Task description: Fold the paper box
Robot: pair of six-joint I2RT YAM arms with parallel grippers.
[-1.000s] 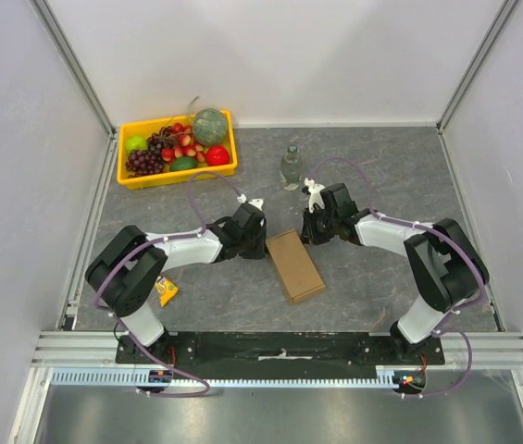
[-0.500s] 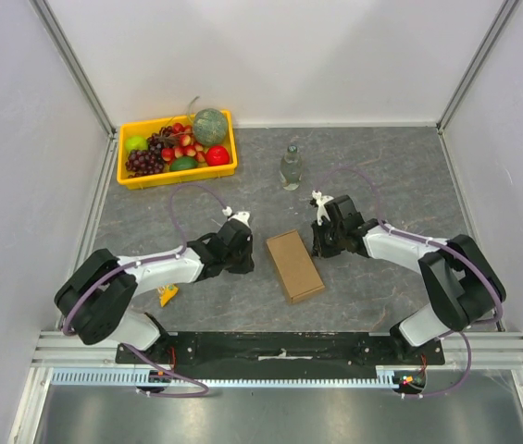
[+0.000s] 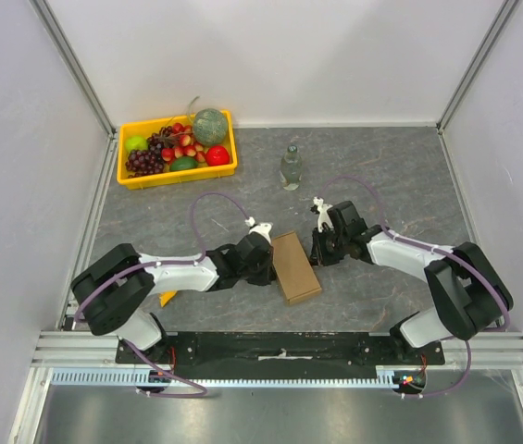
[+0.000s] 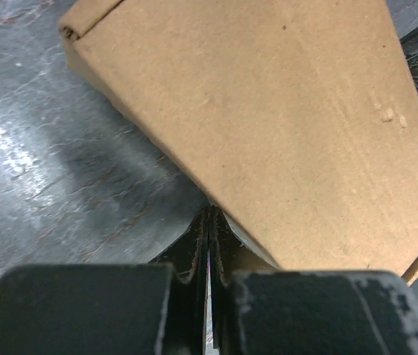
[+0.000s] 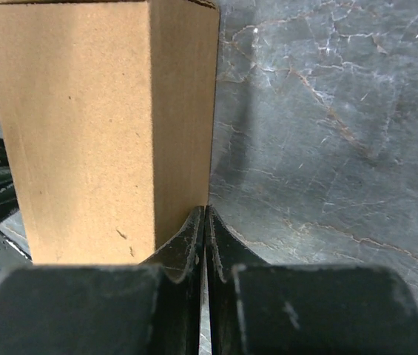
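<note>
box: a slim brown cardboard box (image 3: 295,266), already closed up into shape, lies flat near the middle of the table, skewed a little, right between the two grippers.
box detail: in the left wrist view a flap seam shows at its far end corner, and the top face is smooth but for a couple of small dents.
left gripper: (image 4: 209,216) low on the table, tip touching the foot of the box's left long wall. its two fingers are pressed together with no gap and hold nothing.
right gripper: (image 5: 205,216) much the same on the other side, tip against the bottom of the right wall about midway along. fingers fully together, nothing held.
step in hand: looks to me like squeezing the walls square from both sides, with the folding nearly finished.
doing it well: i'd push from both sides at once, gently, with the tips kept low. they meet the box at different points along its length, so an uneven shove would likely spin it or slide it.
table: grey, stone-patterned, a bit shiny (image 3: 381,176).
around: a yellow tray (image 3: 178,177) of fruit sits at the far left, a small clear bottle (image 3: 290,168) stands behind the box and well apart, and a small yellow packet (image 3: 166,294) lies toward the near left.
room: plain white walls (image 3: 270,55) on three sides, metal rails (image 3: 76,350) along the edges.
</note>
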